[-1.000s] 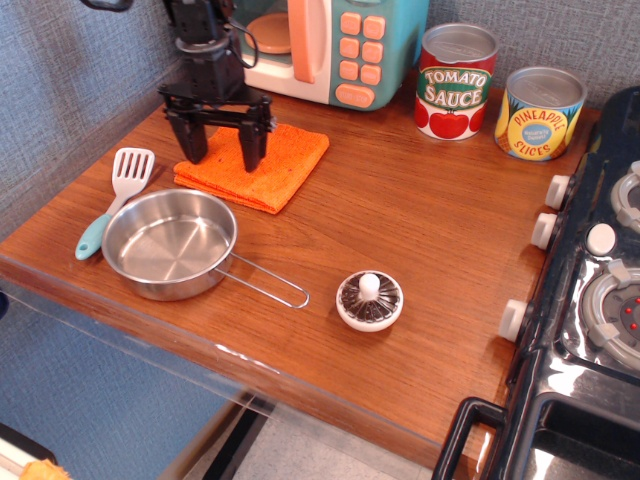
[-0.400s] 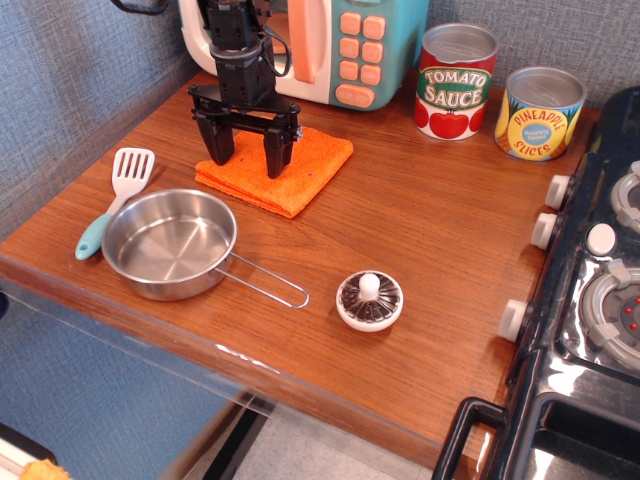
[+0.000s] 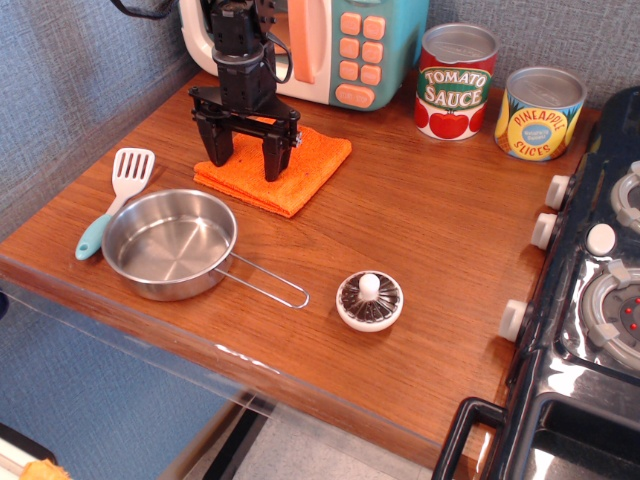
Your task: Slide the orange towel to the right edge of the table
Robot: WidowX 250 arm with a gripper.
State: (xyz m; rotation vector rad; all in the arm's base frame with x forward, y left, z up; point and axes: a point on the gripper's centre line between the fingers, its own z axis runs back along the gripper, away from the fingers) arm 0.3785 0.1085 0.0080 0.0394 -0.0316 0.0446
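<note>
Black claw (image 3: 246, 164), jaws spread wide, presses down on the folded bright orange terry towel (image 3: 285, 165) on the reddish-brown wood-grain tabletop (image 3: 420, 230).

- One orange towel (image 3: 283, 167) is seen.
- Two cans are counted: a tomato sauce can (image 3: 456, 81) and a pineapple can (image 3: 540, 113).
- One pan (image 3: 170, 243) is seen.
- One spatula (image 3: 115, 199) is seen.
- One toy microwave (image 3: 335, 45) is seen.
- One small round lid (image 3: 369, 300) is seen.
- Three white stove knobs (image 3: 545, 230) are counted.
</note>
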